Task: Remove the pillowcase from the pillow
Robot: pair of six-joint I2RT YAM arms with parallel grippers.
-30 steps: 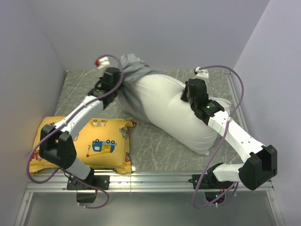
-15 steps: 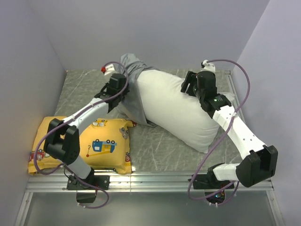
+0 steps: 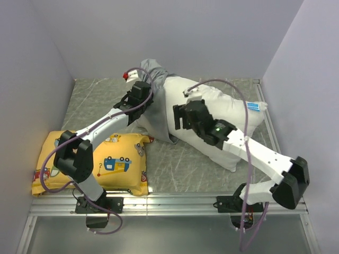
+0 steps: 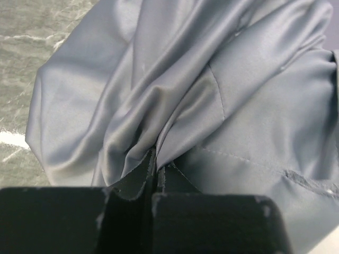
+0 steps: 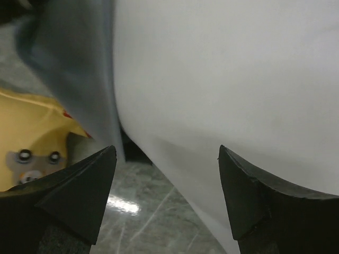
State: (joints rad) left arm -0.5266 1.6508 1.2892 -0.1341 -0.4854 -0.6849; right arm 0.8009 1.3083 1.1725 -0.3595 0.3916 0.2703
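Grey cloth, the pillowcase [image 3: 153,71], is bunched at the upper centre of the top view. It covers only the upper-left end of the pillow [image 3: 225,108]. The pillow's long axis runs diagonally from there toward the lower right, and most of its white body lies bare on the table [image 3: 90,100].

Your left gripper [image 3: 142,103] sits at the covered end. In its wrist view the jaws are pressed together on a pinched fold of the grey fabric, with no gap showing.

Your right gripper [image 5: 165,153] hovers over the bare white flank just beside the cover's hanging edge, which falls toward the upper left of that wrist view. Its fingers [image 5: 79,185] stand wide apart and hold nothing. Whether they touch the pillow you cannot tell.

The coming move likely turns on one relation — cover at the upper-left end, bare pillow running away to the lower right. Your right arm is the nearer one to the white body, so it looks best placed to pin or grip it while the left draws the cloth off along the axis.

A yellow printed pillow [image 3: 106,164] lies apart at the lower left.
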